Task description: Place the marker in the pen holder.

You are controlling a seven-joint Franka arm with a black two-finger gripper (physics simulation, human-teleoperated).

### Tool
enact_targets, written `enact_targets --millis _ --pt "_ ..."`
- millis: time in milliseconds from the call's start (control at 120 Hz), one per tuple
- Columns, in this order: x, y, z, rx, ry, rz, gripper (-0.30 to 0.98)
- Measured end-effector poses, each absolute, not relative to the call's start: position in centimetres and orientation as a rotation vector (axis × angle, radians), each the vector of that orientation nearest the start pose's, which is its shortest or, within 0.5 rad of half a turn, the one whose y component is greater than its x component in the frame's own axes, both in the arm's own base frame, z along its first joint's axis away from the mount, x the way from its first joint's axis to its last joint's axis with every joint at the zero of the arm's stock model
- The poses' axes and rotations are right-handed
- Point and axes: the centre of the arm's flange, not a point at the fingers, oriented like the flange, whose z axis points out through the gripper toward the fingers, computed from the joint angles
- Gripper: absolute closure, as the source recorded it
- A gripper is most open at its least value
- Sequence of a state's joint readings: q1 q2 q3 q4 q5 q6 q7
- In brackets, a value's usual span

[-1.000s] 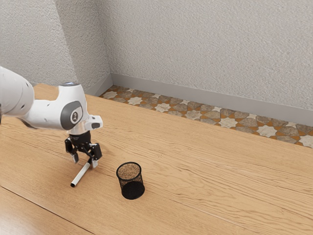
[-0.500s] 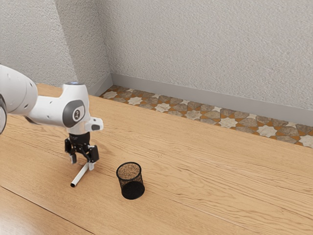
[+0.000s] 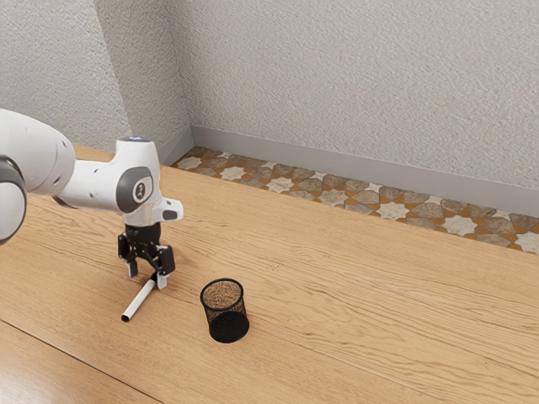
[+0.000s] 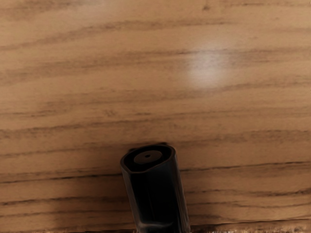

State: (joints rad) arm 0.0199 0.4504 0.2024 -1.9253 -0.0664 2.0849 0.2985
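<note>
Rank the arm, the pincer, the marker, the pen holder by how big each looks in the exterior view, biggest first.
1. Arm
2. Pen holder and pincer, too alike in apparent size to rank
3. Marker

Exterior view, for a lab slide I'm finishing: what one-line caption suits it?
Open end effector poised at a white marker lying on a wooden table, near an upright black mesh pen holder.

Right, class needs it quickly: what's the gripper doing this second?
Gripper: open, jaws apart, holding nothing; one end of the marker is close by them, not gripped.
</note>
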Motion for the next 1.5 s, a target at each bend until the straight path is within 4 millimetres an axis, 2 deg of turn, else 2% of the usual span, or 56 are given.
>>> enact_targets --millis 150,367,500,650,708,725,775,825,950,1033,1100,1142,1175,1242,1283,1317,1375,1408,1442,1500 --pt "57.8 12.3 23.8 -3.150 0.074 0.463 0.07" --pt "57.7 12.3 23.7 -3.161 0.073 0.472 0.48" --pt "57.6 12.3 23.8 -3.162 0.071 0.475 0.50" --pt "57.6 12.3 23.8 -3.172 0.064 0.474 0.36" --pt "57.6 12.3 23.9 -3.182 0.064 0.470 0.34" --pt "57.6 12.3 24.0 -3.185 0.066 0.469 0.35" --pt "57.6 12.2 24.0 -3.185 0.074 0.467 0.58" --pt "57.6 12.2 24.1 -3.178 0.081 0.468 0.68" --pt "57.8 12.3 24.3 -3.164 0.091 0.462 0.75" --pt "59.0 11.3 27.5 -3.158 0.124 0.390 0.76" --pt "59.7 9.8 31.0 -3.157 0.165 0.311 0.77" --pt "60.0 8.1 34.2 -3.164 0.201 0.229 0.77" --pt "60.1 5.9 37.2 -3.171 0.247 0.146 0.77" --pt "59.5 0.1 42.9 -3.180 0.376 -0.038 0.78" --pt "58.3 -3.5 45.3 -3.189 0.456 -0.136 0.78" --pt "56.8 -6.0 45.8 -3.205 0.506 -0.186 0.78" --pt "53.2 -10.3 44.6 -3.237 0.589 -0.235 0.78" --pt "51.8 -12.0 44.1 -3.252 0.616 -0.275 0.78" --pt "50.8 -12.2 44.0 -3.268 0.601 -0.330 0.78" --pt "50.0 -10.8 43.9 -3.298 0.505 -0.419 0.78"
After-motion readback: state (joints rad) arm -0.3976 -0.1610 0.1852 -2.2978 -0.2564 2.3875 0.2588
